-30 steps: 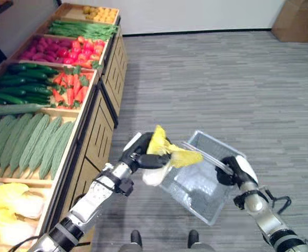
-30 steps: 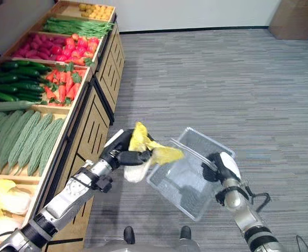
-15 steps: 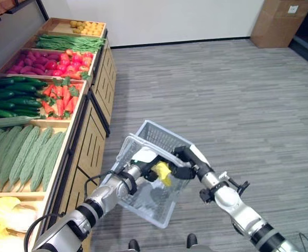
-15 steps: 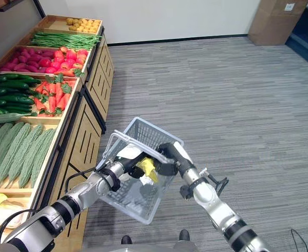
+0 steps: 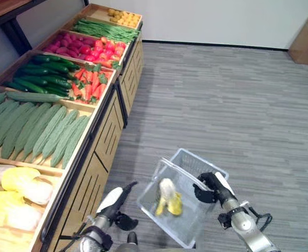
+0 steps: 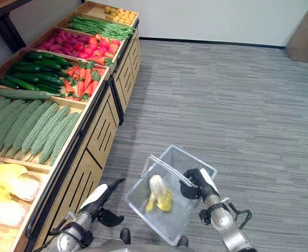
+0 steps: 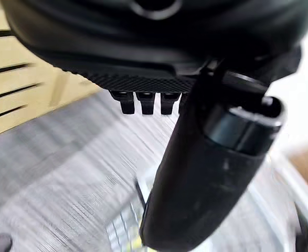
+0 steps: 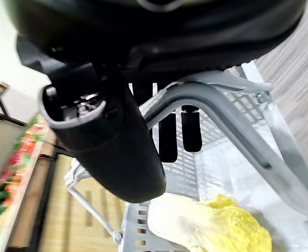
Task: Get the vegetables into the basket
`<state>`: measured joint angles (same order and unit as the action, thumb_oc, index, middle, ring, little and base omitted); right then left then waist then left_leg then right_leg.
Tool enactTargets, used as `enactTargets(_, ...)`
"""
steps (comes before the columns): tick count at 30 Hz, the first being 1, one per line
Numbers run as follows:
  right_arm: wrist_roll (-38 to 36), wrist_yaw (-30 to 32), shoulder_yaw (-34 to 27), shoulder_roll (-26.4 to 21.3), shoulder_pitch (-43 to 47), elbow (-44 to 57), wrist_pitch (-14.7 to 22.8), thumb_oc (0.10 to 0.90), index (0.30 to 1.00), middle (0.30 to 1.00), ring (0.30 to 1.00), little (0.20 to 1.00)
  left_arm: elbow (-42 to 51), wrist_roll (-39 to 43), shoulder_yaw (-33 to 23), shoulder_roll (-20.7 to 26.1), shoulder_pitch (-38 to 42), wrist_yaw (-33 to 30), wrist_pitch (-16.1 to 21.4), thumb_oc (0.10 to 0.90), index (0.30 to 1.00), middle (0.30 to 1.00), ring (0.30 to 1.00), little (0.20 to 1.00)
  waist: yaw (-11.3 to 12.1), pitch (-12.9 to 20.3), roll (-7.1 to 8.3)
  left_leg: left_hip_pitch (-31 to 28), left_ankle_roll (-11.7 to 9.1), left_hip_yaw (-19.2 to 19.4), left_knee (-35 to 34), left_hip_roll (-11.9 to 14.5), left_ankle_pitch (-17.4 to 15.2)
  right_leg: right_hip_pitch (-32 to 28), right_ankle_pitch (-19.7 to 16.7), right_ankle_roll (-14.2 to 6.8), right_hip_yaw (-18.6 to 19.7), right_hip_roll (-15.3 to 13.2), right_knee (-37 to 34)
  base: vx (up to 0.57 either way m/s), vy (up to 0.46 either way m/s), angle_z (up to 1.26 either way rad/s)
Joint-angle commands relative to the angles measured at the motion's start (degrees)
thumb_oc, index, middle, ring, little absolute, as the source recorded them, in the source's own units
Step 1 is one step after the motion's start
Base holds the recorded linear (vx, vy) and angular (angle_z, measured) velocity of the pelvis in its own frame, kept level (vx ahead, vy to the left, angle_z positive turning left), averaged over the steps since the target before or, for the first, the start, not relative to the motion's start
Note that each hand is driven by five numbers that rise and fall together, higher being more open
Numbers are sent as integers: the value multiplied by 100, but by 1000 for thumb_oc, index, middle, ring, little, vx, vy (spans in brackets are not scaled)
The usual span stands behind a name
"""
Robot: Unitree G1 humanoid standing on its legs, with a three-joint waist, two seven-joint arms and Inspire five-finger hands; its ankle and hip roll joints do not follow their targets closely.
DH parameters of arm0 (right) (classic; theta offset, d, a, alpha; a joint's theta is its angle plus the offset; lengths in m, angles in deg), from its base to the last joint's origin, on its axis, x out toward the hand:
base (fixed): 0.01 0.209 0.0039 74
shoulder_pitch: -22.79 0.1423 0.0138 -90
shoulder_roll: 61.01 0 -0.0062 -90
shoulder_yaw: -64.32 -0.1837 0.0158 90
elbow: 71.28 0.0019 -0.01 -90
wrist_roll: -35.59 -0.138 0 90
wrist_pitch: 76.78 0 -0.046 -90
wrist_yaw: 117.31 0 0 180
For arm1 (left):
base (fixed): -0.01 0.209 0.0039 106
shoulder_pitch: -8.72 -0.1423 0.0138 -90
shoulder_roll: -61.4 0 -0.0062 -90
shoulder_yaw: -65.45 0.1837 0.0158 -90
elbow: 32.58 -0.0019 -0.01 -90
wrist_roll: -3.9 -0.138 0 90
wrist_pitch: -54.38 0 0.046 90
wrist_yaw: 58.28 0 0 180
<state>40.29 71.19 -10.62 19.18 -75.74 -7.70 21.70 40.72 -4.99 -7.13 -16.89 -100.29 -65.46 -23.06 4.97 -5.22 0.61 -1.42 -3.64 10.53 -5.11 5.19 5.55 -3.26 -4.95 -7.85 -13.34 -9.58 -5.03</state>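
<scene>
Yellow cabbage (image 5: 168, 197) lies inside basket (image 5: 206, 169), right hand (image 5: 210, 187) gripping its handle.

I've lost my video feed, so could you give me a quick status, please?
Left hand open, empty, beside basket. Right hand shut on basket handle. Napa cabbage lying in basket. Nothing obstructing.

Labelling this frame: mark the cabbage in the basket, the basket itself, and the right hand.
cabbage (image 5: 167, 197), left eye view, on its pale and yellow leaves.
basket (image 5: 186, 157), left eye view, on its far rim.
right hand (image 5: 210, 187), left eye view, on the dark hand at the handle.
</scene>
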Motion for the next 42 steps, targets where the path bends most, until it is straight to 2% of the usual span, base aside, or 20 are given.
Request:
enactTargets(1,-213,444,-454,-64,820,842,644,400,300,300,300,300,-576,905,-8,-42,1099,40,281,900,1000,1000,1000,1000,-161,173,144,22,-99,-127,11,110,-233,-58,-44,-354,-194,-299,3,13,23,8)
enactTargets(5,-199,494,-671,-25,741,627,634,400,300,300,300,300,-1628,418,-98,-121,1109,11,236,900,1000,1000,1000,1000,-122,140,164,60,-87,-186,11,76,-230,-68,-53,-368,-242,-328,3,7,20,6)
enactTargets(7,-209,544,-814,-26,682,564,671,400,300,300,300,300,-2535,109,-183,-278,1176,-59,155,900,1000,1000,1000,1000,-120,107,185,91,-77,-196,11,55,-226,-56,-65,-379,-250,-348,3,-2,17,1)
enactTargets(8,-209,544,-814,-27,682,564,672,400,300,300,300,300,-2539,108,-182,-280,1179,-61,158,900,1000,1000,1000,1000,-120,106,184,91,-77,-196,11,55,-226,-57,-65,-379,-251,-348,3,0,0,0)
enactTargets(11,-188,587,-885,-69,653,426,707,400,300,300,300,300,-4100,-500,-323,-498,1378,-317,-104,900,1000,1000,1000,1000,-142,20,231,117,-41,-189,11,10,-247,-25,-107,-397,-248,-389,15,-1,64,1)
enactTargets(14,-153,583,-959,-145,618,404,683,400,300,300,300,300,-4953,-817,-528,-611,1453,-394,-348,900,1000,1000,1000,1000,-149,-57,271,107,5,-175,11,-32,-269,19,-120,-411,-233,-423,85,13,95,1)
enactTargets(16,-132,575,-978,-191,625,364,645,400,300,300,300,300,-5066,-934,-558,-625,1447,-359,-396,900,1000,1000,1000,1000,-139,-119,304,119,45,-163,76,-61,-304,59,-112,-421,-185,-468,181,2,121,-6)
enactTargets(17,-135,554,-1037,-221,638,238,588,400,300,300,300,300,-5274,-1118,-546,-635,1425,-276,-488,900,1000,1000,1000,1000,-152,-220,350,247,99,-166,337,-114,-415,131,-167,-441,-109,-552,308,-26,110,-3)
enactTargets(21,57,542,-1106,-349,646,226,481,400,300,300,300,300,-5163,-1277,-414,-637,1400,-64,-518,900,1000,1000,1000,1000,-156,-302,389,391,176,-172,557,-214,-545,218,-336,-503,-61,-668,422,-11,106,-3)
enactTargets(23,137,571,-1194,-378,650,120,402,400,300,300,300,300,-5070,-1270,-393,-641,1407,-55,-541,900,1000,1000,1000,1000,-216,-356,381,408,289,-199,487,-329,-562,418,-503,-561,58,-793,759,-11,204,2)
enactTargets(27,118,647,-1192,-319,743,-54,325,400,300,300,300,300,-4952,-1413,-318,-618,1517,-179,-646,900,1000,1000,1000,1000,-259,-443,357,276,385,-161,314,-418,-559,662,-610,-562,174,-900,1181,-7,166,-3)
enactTargets(29,35,647,-1149,-246,813,-142,284,400,300,300,300,300,-4866,-1422,-306,-588,1600,-223,-710,900,1000,1000,1000,1000,-297,-531,328,173,448,-135,295,-414,-603,878,-595,-513,257,-814,1754,42,137,-11)
enactTargets(30,-54,644,-1100,-174,854,-129,286,400,300,300,300,300,-4772,-1360,-324,-532,1693,-304,-752,900,1000,1000,1000,1000,-353,-631,302,75,472,-140,348,-410,-659,1181,-490,-457,484,-587,2080,137,145,-21)
enactTargets(31,-119,628,-1064,-155,847,-83,295,400,300,300,300,300,-4692,-1222,-358,-512,1804,-343,-746,900,1000,1000,1000,1000,-434,-681,275,-17,482,-156,346,-438,-692,1392,-327,-357,672,-341,1941,124,94,-22)
enactTargets(32,-119,627,-1065,-156,847,-81,293,400,300,300,300,300,-4691,-1220,-358,-512,1804,-341,-747,900,1000,1000,1000,1000,-431,-688,270,-29,478,-154,343,-431,-698,1383,-321,-353,672,-333,1943,124,44,-10)
enactTargets(34,-94,612,-1041,-175,849,-18,268,400,300,300,300,300,-4609,-1135,-326,-506,1948,-362,-705,900,1000,1000,1000,1000,-475,-705,277,-178,451,-130,279,-482,-776,1445,-448,-375,573,-419,1433,132,-24,12)
enactTargets(35,-93,612,-1043,-175,847,-15,266,400,300,300,300,300,-4609,-1134,-325,-506,1949,-362,-705,900,1000,1000,1000,1000,-478,-709,271,-186,450,-135,275,-476,-776,1425,-458,-376,564,-413,1410,194,-80,13)
enactTargets(36,-68,652,-1030,-184,891,-46,250,400,300,300,300,300,-4559,-1070,-309,-527,2028,-379,-693,900,1000,1000,1000,1000,-539,-733,294,-260,406,-165,293,-479,-857,1589,-657,-453,635,-481,1082,111,-54,6)
enactTargets(40,-77,683,-1004,-165,944,-68,227,400,300,300,300,300,-4612,-905,-369,-591,2139,-435,-705,900,1000,1000,1000,1000,-632,-750,355,-435,318,-232,353,-444,-1020,1709,-938,-565,734,-554,682,192,-108,12)
enactTargets(42,-87,635,-1020,-163,916,-15,203,400,300,300,300,300,-4719,-913,-357,-650,2132,-467,-740,900,1000,1000,1000,1000,-676,-678,376,-644,236,-277,352,-387,-1159,1680,-899,-566,646,-521,683,307,-175,24)
